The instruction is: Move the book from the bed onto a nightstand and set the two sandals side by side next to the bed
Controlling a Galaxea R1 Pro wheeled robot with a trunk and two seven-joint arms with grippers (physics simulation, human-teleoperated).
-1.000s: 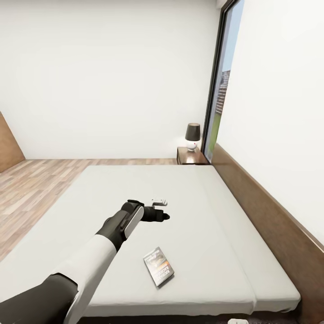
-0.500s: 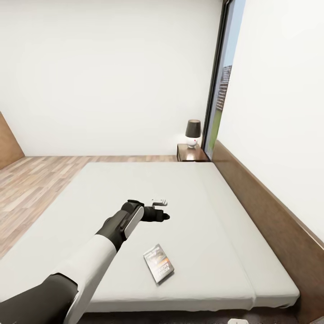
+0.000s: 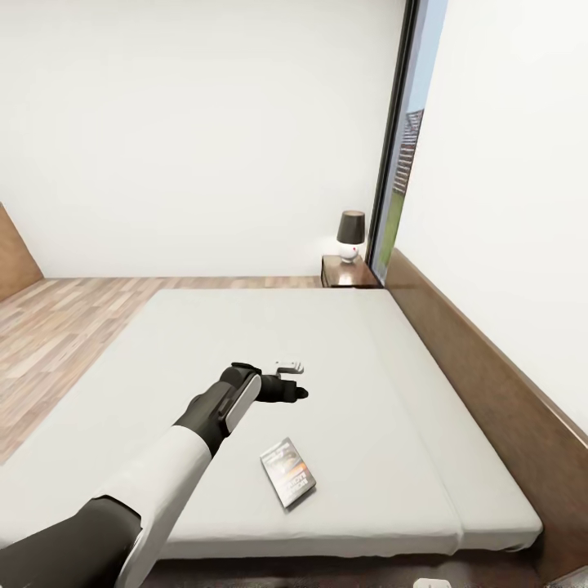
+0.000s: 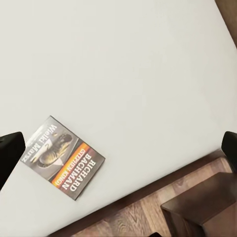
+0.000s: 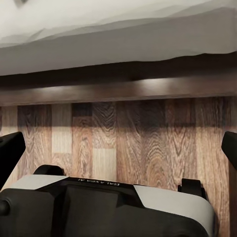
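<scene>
The book (image 3: 287, 472) lies flat on the light grey mattress of the bed (image 3: 351, 384), near its front edge, cover up. In the left wrist view the book (image 4: 63, 157) shows its orange band and the lettering "Richard Bachman". My left gripper (image 3: 296, 392) hovers over the mattress just beyond the book, open and empty, its dark fingertips (image 4: 10, 153) wide apart. My right gripper (image 5: 118, 150) is open and empty, low beside the bed frame (image 5: 118, 86) over the wood floor. A nightstand (image 3: 347, 273) stands at the bed's far corner. The sandals are out of view.
A dark-shaded lamp (image 3: 351, 235) sits on the far nightstand. The brown headboard (image 3: 482, 367) runs along the right wall, beside a tall window (image 3: 404, 147). Another dark brown cabinet (image 4: 205, 210) stands on the floor off the bed's near corner. Plank floor (image 3: 57, 335) stretches left.
The whole head picture has shifted slightly, so the camera has moved. My left arm holds the same pose and the book lies where it was.
</scene>
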